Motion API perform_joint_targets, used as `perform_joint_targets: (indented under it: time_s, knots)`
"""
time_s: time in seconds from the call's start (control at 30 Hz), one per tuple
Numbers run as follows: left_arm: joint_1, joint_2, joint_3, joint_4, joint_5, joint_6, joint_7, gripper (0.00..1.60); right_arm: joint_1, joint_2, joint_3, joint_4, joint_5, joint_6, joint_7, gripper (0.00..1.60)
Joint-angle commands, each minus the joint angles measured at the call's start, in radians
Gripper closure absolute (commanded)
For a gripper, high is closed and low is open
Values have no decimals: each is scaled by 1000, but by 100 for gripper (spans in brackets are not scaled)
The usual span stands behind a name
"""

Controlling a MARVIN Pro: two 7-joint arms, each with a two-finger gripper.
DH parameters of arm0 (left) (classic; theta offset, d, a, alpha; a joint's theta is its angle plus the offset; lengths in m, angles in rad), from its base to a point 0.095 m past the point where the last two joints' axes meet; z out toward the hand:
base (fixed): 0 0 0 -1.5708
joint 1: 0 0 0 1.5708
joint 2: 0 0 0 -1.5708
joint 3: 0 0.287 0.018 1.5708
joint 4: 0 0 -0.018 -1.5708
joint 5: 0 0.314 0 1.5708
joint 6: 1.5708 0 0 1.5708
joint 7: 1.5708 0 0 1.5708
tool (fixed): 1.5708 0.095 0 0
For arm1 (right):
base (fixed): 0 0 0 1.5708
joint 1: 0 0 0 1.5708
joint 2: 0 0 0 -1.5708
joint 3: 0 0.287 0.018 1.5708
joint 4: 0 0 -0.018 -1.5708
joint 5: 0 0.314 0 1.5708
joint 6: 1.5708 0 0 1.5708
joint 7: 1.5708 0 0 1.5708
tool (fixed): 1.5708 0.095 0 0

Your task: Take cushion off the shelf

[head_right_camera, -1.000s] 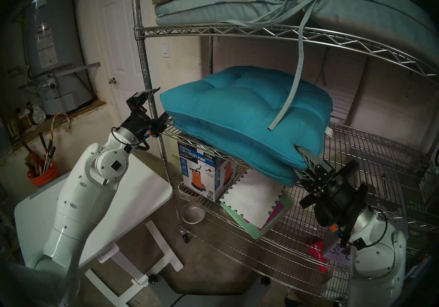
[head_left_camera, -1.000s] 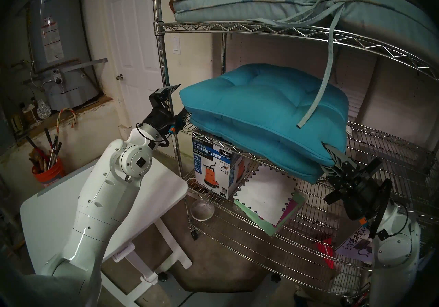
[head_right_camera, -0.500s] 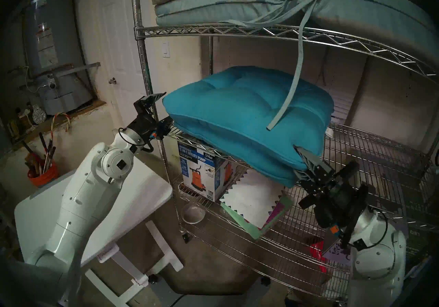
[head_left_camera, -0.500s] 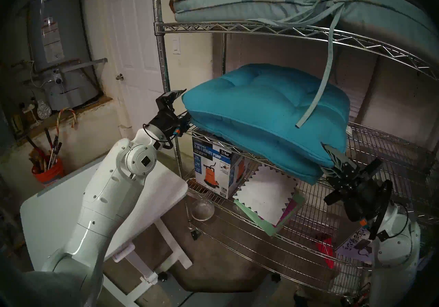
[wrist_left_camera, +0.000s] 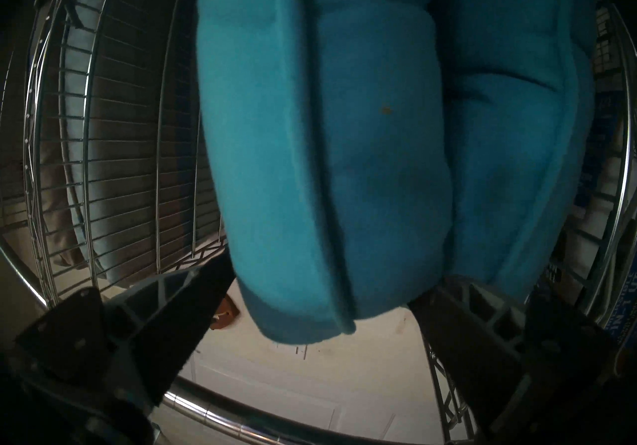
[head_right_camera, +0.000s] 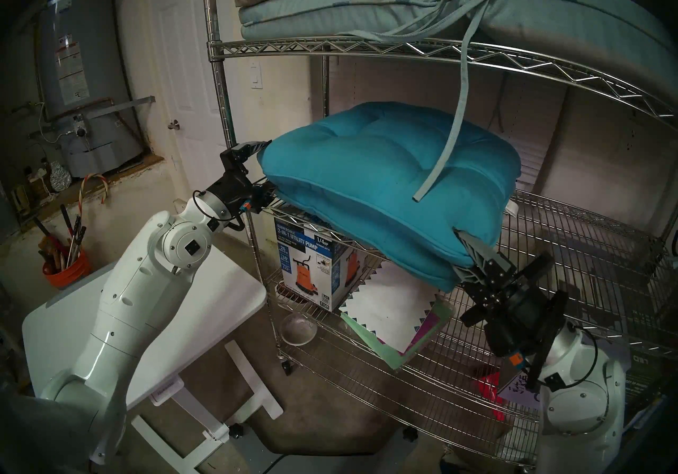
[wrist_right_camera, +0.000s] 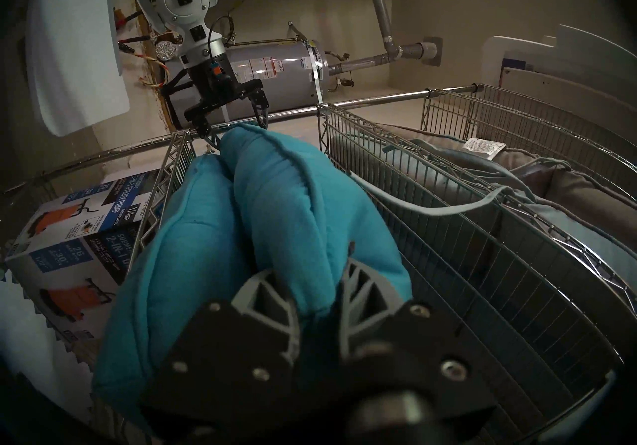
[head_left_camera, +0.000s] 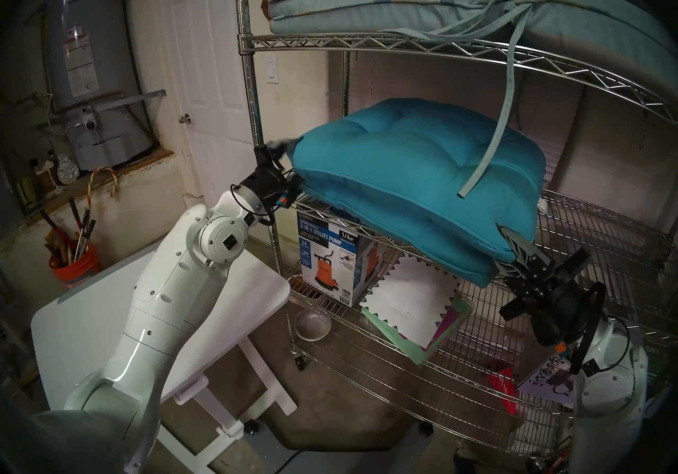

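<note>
The teal cushion (head_left_camera: 414, 183) lies on the shelf (head_left_camera: 587, 227) atop its twin, nothing lifted yet: the right hand (head_left_camera: 511, 247) is clenched on its near corner, while the left hand (head_left_camera: 290, 161) straddles the far corner, not visibly clamped.

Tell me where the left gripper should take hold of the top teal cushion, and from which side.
Grip the top teal cushion at its near-left corner, coming in level from the shelf's open left end. The corner stops short of the post, and the left gripper already straddles it; the right gripper pinches the opposite corner.
</note>
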Motion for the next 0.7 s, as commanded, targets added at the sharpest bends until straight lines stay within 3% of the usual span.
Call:
perform_joint_targets:
  time_s: [0.0,0.23,0.43,0.67]
  knots:
    - [-9,-4,2,-18,-15,-71,58,160,13,8,-11,-12,10,-15,-7,160]
    - [22,13,-18,-50,-34,-73,69,160,49,20,-32,13,2,-2,-1,160]
    - [43,12,-46,-74,-42,-58,89,160,137,27,-50,62,-10,37,-10,160]
    - [33,11,-62,-72,-45,-57,95,160,207,98,-56,94,-10,115,-65,160]
